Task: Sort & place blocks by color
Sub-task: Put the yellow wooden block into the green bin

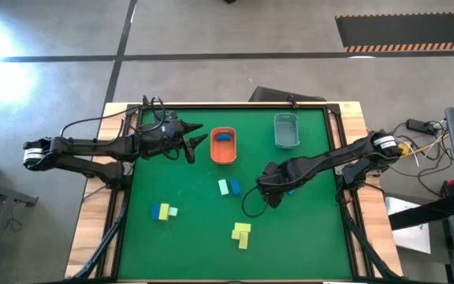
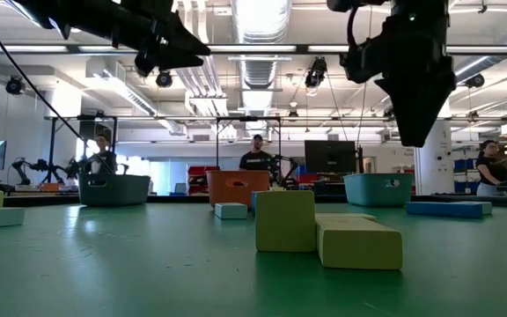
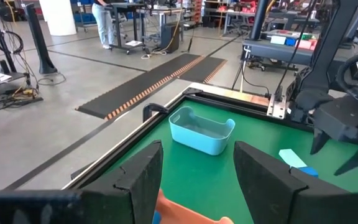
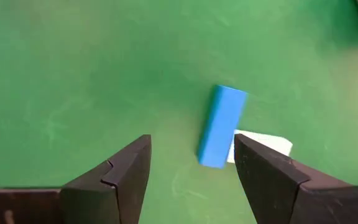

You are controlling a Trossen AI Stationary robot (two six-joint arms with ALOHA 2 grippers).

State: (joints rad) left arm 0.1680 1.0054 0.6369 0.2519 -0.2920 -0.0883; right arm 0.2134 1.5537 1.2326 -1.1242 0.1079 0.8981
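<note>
My right gripper (image 1: 273, 192) hangs open above the table's middle right, pointing down, with nothing between its fingers (image 4: 191, 168). Below it on the green mat lies a dark blue block (image 4: 221, 126) with a pale block (image 4: 263, 144) beside it. A mint and a blue block (image 1: 228, 187) sit side by side at the centre. A blue, yellow and mint cluster (image 1: 162, 211) lies at the near left, and yellow blocks (image 1: 241, 233) lie near the front. My left gripper (image 1: 198, 144) waits open, level, beside the orange tray (image 1: 214, 155), which holds a blue block (image 1: 224, 137).
A grey-blue tray (image 1: 286, 142) stands at the far right of the mat; it also shows beyond my left fingers (image 3: 201, 134). A raised black frame (image 1: 235, 105) borders the mat. People stand in the room beyond the table.
</note>
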